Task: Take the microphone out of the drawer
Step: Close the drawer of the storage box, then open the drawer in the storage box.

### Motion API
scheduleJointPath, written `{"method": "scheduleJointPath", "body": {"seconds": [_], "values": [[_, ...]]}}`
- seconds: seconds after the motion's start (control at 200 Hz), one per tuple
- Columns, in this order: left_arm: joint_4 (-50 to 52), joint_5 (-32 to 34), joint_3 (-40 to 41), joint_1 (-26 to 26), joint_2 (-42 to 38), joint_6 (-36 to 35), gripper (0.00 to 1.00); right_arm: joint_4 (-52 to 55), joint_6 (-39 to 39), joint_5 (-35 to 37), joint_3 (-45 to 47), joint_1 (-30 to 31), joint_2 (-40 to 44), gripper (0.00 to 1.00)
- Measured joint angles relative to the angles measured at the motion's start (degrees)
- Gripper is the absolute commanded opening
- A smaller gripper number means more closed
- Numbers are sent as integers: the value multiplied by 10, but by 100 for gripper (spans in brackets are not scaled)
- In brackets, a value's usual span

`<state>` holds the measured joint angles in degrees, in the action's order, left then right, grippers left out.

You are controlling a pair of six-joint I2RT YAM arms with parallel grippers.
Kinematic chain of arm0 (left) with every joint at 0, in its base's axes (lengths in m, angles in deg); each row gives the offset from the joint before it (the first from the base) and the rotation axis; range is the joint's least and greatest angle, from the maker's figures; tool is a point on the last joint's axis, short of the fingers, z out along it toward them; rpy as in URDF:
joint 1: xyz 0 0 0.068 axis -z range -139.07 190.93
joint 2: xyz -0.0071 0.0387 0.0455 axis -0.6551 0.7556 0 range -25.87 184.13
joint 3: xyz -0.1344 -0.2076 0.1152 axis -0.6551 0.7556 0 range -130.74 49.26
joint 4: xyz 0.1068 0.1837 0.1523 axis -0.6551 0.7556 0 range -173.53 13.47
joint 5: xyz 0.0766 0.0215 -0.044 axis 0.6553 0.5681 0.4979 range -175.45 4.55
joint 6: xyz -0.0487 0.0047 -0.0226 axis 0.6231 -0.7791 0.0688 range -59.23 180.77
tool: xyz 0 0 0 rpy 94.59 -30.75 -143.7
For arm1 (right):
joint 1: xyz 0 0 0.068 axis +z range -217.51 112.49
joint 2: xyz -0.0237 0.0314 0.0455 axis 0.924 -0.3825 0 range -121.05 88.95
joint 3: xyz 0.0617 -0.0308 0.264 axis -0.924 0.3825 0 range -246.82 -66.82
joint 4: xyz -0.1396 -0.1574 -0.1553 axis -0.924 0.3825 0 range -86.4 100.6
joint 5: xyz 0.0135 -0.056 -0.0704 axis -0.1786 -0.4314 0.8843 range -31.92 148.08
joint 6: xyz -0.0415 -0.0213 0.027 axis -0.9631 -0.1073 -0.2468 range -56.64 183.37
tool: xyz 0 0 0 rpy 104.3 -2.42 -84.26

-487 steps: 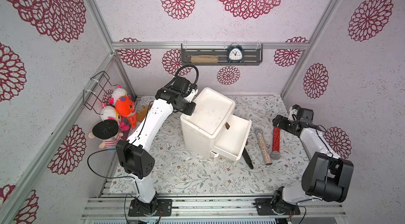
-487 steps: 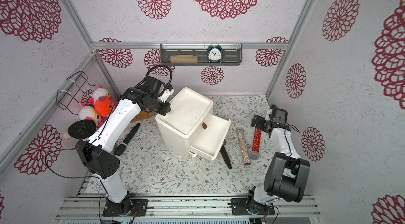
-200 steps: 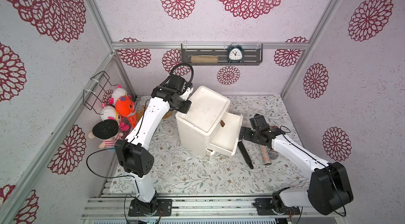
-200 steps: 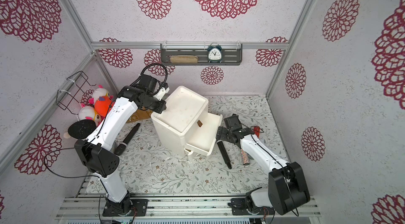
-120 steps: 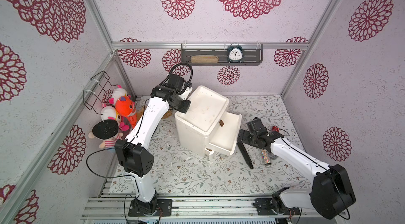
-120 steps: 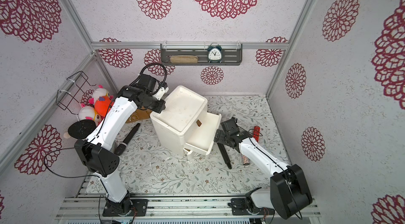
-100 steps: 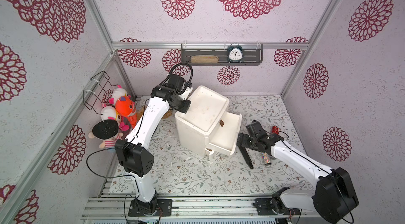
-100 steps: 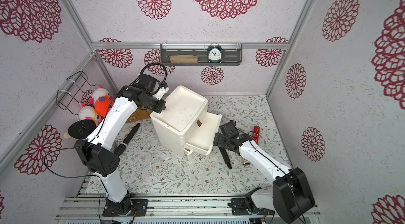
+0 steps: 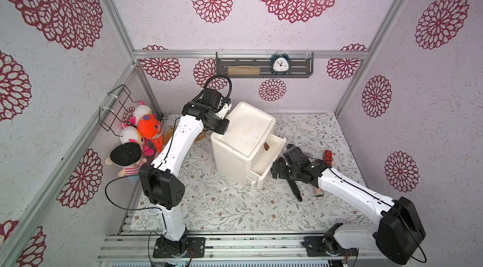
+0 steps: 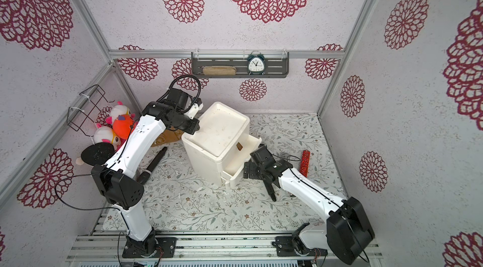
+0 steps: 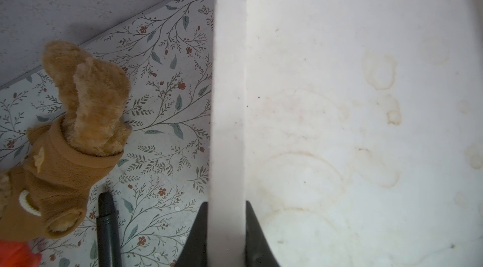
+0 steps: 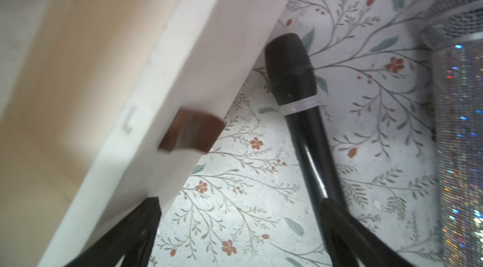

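Left arm: the left gripper (image 11: 226, 204) is clamped on the boxy white cabinet (image 9: 227, 161), jaws pinching its raised top rim from both sides.
Cabinet: it stands near the middle of the floral-patterned table (image 9: 222, 208), turned at an angle, its stained top facing up.
Drawer: the white pull-out drawer (image 9: 264, 158) is out, pointing towards the table's right edge. The right wrist view shows a pale beige inside and a small brown block handle (image 12: 192, 135) on its front wall.
Right arm: the right gripper (image 12: 240, 200) sits low at the drawer front, jaws spread wide and holding nothing. One fingertip is over the drawer's front wall and the other over the microphone's shaft. I cannot tell whether it touches.
Task's thing: the slim black microphone (image 12: 300, 95) lies flat on the table, outside the drawer, its head just beside the front wall and its shaft running towards the near edge.
Neighbours: a silver glitter microphone (image 12: 460, 122) lies just beside it, on the side away from the drawer. A red glitter microphone (image 10: 305, 163) lies nearer the right edge.
Far side of the cabinet: a second black microphone (image 10: 154, 163) lies on the table near a brown plush toy (image 11: 73, 132).
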<state>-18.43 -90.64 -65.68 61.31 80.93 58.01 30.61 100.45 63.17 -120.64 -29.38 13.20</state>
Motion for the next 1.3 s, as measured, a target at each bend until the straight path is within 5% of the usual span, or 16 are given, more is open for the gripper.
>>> {"method": "scheduleJointPath", "body": {"seconds": [0.44,1.296], "values": [[-3,-1,0,3,0,2,0,-83,1,-13,-51,2,-115,98],[-5,-2,2,3,0,3,0,-177,141,-16,16,0,-131,68]]}}
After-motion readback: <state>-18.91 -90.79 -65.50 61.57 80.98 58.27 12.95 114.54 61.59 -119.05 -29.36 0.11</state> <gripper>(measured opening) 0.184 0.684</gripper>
